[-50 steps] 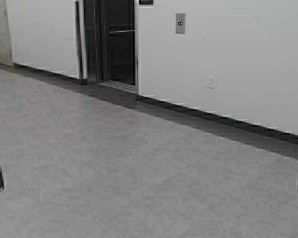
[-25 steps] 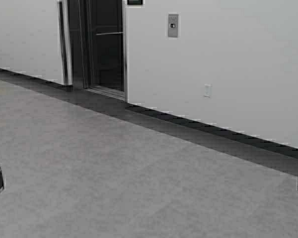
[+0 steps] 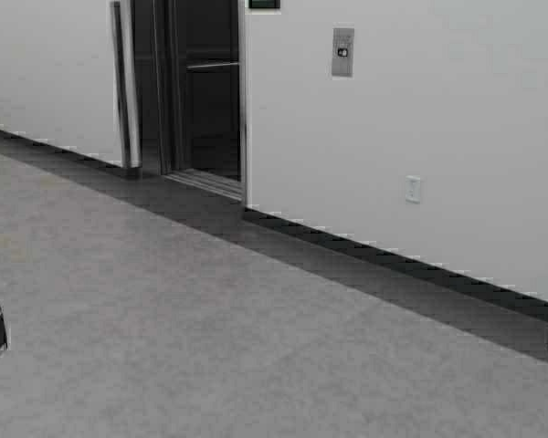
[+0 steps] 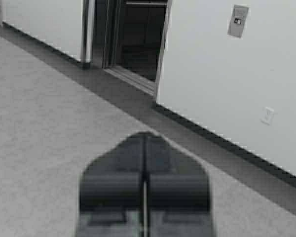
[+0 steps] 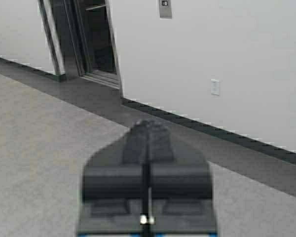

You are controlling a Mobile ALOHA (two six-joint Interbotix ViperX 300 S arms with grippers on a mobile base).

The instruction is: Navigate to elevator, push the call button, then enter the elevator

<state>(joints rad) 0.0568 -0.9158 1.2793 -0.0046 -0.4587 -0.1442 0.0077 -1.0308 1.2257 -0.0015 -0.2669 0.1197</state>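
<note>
The elevator [image 3: 201,91] is a tall dark doorway with a steel frame in the white wall at the upper left; a round handrail shows inside. It also appears in the left wrist view, elevator [image 4: 138,39], and the right wrist view, elevator [image 5: 91,39]. The call button [image 3: 342,52] is a small grey plate on the wall to the doorway's right, call button [image 4: 237,21], call button [image 5: 165,7]. My left gripper [image 4: 144,136] is shut and empty, held over the floor. My right gripper [image 5: 149,123] is shut and empty too. Both are far from the wall.
A white socket plate [image 3: 413,189] sits low on the wall right of the button. A dark skirting band [image 3: 393,260] runs along the wall's foot. Grey floor [image 3: 210,338] stretches between me and the wall. A small display [image 3: 263,4] sits just right of the doorway, at the picture's top edge.
The robot has moved: the wall, doorway and button plate have shifted in the high view, lately to the right and down. Both grippers stay as they were.
</note>
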